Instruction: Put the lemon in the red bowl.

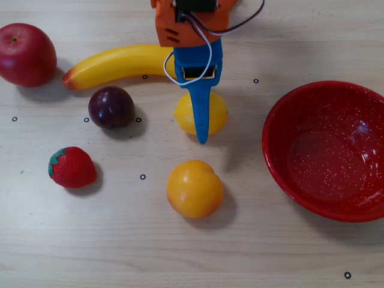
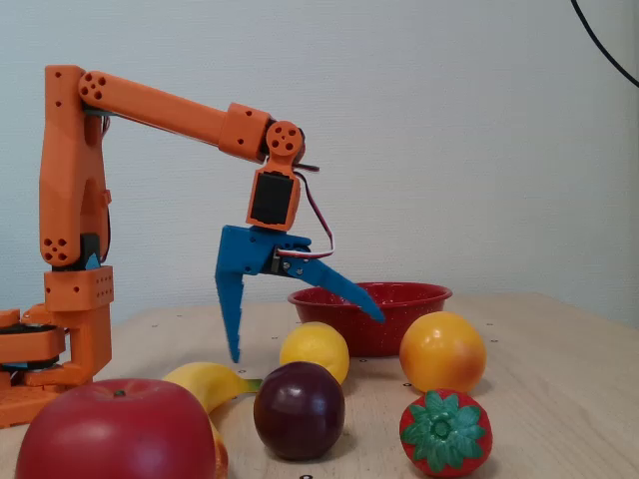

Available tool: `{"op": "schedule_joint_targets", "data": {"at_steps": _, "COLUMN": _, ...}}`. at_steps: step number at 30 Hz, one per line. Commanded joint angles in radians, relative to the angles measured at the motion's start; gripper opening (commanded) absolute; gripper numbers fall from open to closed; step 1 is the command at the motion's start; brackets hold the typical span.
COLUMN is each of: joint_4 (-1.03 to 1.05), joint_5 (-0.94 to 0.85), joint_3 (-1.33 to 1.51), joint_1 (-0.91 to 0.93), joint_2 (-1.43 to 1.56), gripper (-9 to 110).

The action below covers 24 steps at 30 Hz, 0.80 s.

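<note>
The lemon [image 1: 183, 114] lies on the wooden table left of the red bowl [image 1: 273, 141]. In the fixed view the lemon [image 2: 315, 349] sits in front of the red bowl [image 2: 399, 324], which holds nothing. My gripper [image 1: 201, 114] is open, with its blue jaws spread wide over the lemon. In the fixed view my gripper [image 2: 305, 337] has one finger [image 2: 232, 309] pointing down on the arm side of the lemon. The other finger [image 2: 344, 289] slants out above it towards the bowl. Neither finger visibly touches the lemon.
A round orange fruit [image 1: 194, 188] lies just in front of the lemon, and a banana [image 1: 117, 63] lies behind it. A dark plum [image 1: 111, 107], a strawberry [image 1: 72, 167] and a red apple [image 1: 27, 54] lie to the left.
</note>
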Motion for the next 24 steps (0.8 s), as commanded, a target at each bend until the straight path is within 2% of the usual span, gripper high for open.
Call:
{"op": "schedule_joint_targets", "data": {"at_steps": 1, "joint_4": -0.014, "joint_5": -0.043, "joint_3": -0.091, "joint_1": 0.040, "joint_2": 0.020, "gripper": 67}}
{"op": "schedule_joint_targets", "data": {"at_steps": 24, "joint_4": -0.058, "joint_5": -0.101, "joint_3": -0.225, "joint_1": 0.057, "joint_2": -0.172, "gripper": 67}}
